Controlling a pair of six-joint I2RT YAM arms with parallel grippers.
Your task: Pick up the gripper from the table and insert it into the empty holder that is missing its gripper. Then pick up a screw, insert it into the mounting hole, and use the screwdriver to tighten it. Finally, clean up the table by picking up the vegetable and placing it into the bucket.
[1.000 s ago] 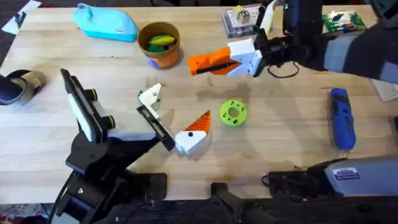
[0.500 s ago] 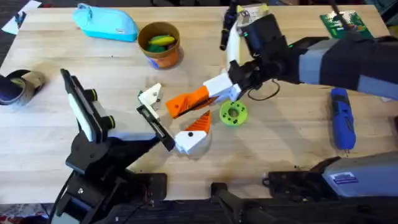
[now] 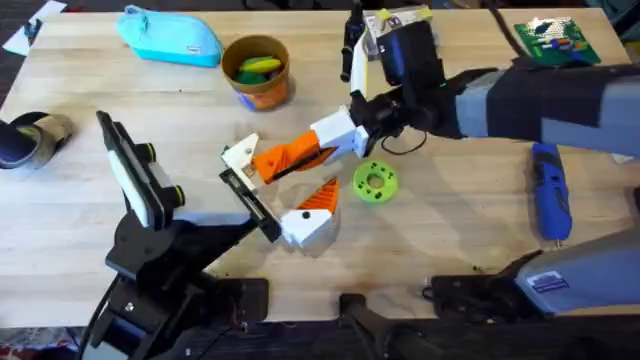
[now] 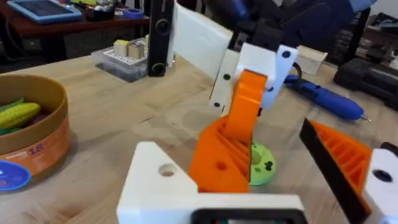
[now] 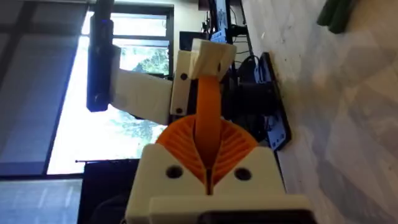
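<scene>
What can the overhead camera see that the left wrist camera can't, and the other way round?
Overhead, not left wrist: the light-blue pouch and the green circuit board.
Left wrist, not overhead: a tablet on a dark desk in the room behind.
Both: the orange bucket with vegetables inside, the green disc, the blue screwdriver, and the right gripper, jaws shut, above the table.

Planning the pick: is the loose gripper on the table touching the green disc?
Apart. The overhead view shows a strip of bare table between the loose gripper and the green disc.
</scene>
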